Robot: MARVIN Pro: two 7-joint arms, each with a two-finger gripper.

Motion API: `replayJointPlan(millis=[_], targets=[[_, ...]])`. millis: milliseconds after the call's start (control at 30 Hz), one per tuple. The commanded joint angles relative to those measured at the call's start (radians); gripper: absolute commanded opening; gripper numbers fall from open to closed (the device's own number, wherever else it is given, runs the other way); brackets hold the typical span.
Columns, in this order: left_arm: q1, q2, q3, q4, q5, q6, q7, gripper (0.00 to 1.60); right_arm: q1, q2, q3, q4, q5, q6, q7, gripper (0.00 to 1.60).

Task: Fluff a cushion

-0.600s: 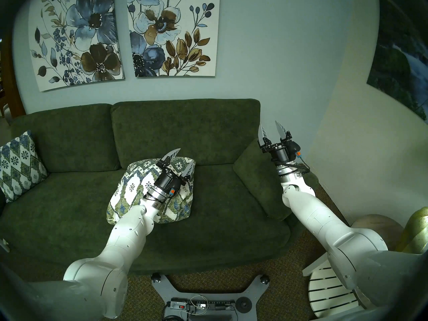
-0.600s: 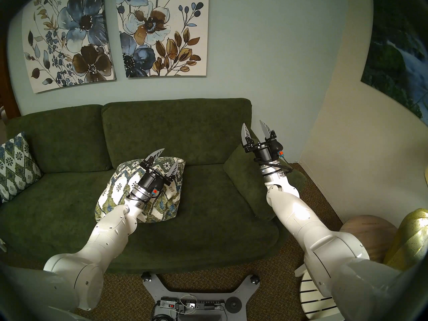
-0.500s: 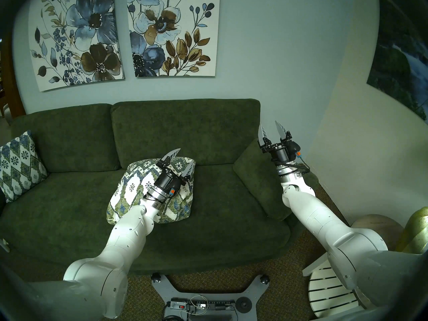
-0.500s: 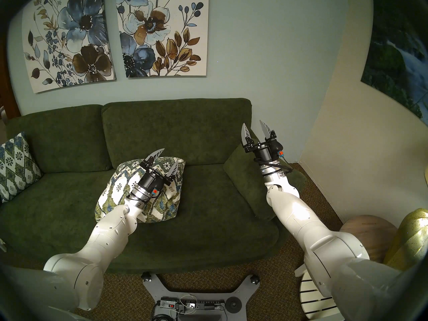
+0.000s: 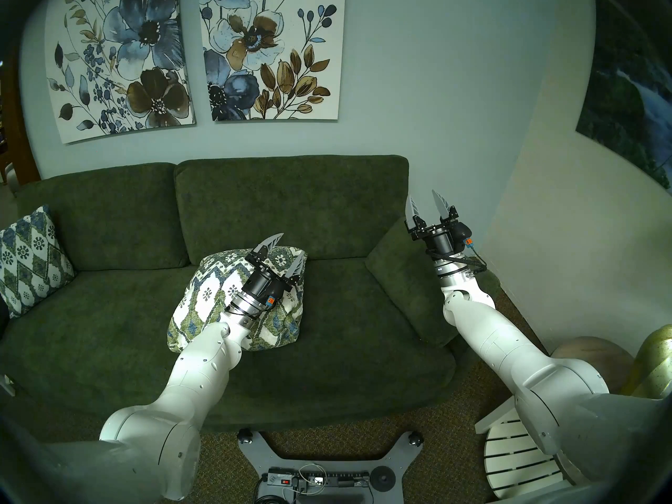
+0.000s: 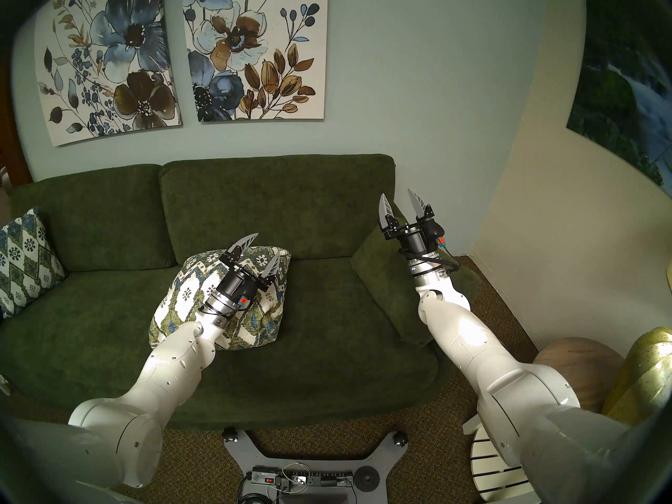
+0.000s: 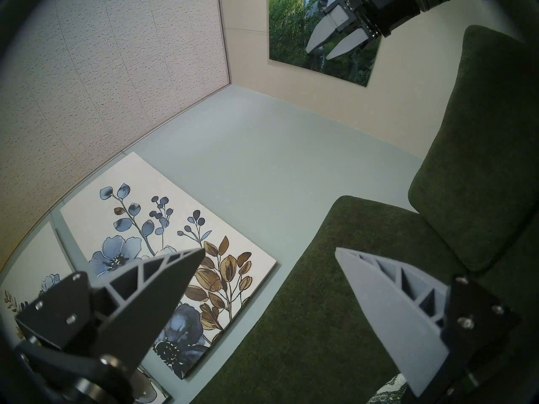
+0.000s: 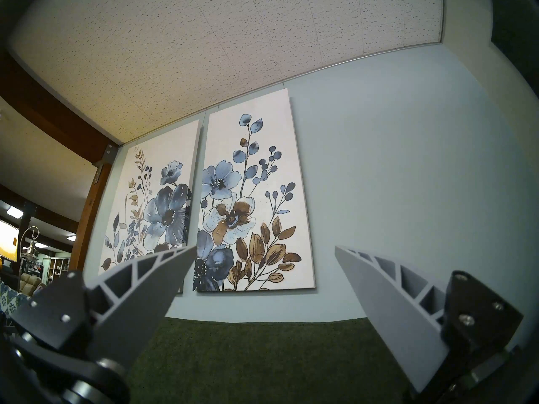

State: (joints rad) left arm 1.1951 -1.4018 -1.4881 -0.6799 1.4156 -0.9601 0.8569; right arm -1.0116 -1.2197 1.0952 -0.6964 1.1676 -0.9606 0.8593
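The cushion point(image 5: 203, 299) point(image 6: 182, 299), white with olive-green and blue diamonds, lies rumpled on the middle of the green sofa seat point(image 5: 109, 328). My left gripper point(image 5: 292, 245) point(image 6: 268, 243) hovers over the cushion's far right corner, open and empty, pointing up toward the backrest. In the left wrist view my left gripper point(image 7: 270, 249) has nothing between its fingers, and only a sliver of the cushion point(image 7: 388, 394) shows at the bottom edge. My right gripper point(image 5: 422, 194) point(image 6: 395, 192) point(image 8: 266, 247) is raised above the sofa's right end, open and empty.
A smaller, bluer patterned pillow point(image 5: 29, 263) leans at the sofa's left end. A plain green sofa cushion point(image 5: 403, 281) leans at the right end below my right arm. A white slatted table point(image 5: 516, 463), a wooden ball point(image 5: 596, 354) and a gold vase point(image 5: 654, 365) stand at the right.
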Motion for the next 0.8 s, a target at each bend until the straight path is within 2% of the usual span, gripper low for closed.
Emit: replayJointPlan(millis=[0, 33, 233, 467, 600, 633, 733, 767], targets=[[0.035, 0.031, -0.018, -0.109, 0.003, 0.032, 0.002, 1.60, 0.008, -0.001, 0.001, -0.007, 0.000, 0.001, 0.002, 1.60], [0.029, 0.040, -0.016, -0.104, 0.011, 0.029, 0.023, 1.60, 0.008, -0.001, 0.001, -0.007, 0.000, 0.001, 0.002, 1.60], [0.078, 0.118, -0.059, -0.200, 0.004, 0.024, 0.062, 1.60, 0.008, -0.001, 0.001, -0.006, 0.000, 0.001, 0.001, 1.60], [0.196, 0.196, -0.141, -0.307, -0.039, 0.000, 0.082, 1.60, 0.008, -0.001, 0.001, -0.005, 0.000, 0.001, 0.001, 1.60], [0.238, 0.215, -0.182, -0.305, -0.075, 0.000, 0.078, 1.60, 0.008, -0.002, 0.001, -0.004, 0.000, 0.001, 0.001, 1.60], [0.268, 0.221, -0.195, -0.322, -0.087, 0.000, 0.075, 1.60, 0.008, -0.002, 0.001, -0.004, 0.000, 0.001, 0.001, 1.60], [0.279, 0.221, -0.209, -0.302, -0.103, 0.000, 0.072, 1.60, 0.008, -0.002, 0.001, -0.003, 0.000, 0.001, 0.001, 1.60], [0.303, 0.218, -0.215, -0.298, -0.114, 0.000, 0.067, 1.60, 0.008, -0.002, 0.001, -0.003, 0.000, 0.001, 0.001, 1.60]])
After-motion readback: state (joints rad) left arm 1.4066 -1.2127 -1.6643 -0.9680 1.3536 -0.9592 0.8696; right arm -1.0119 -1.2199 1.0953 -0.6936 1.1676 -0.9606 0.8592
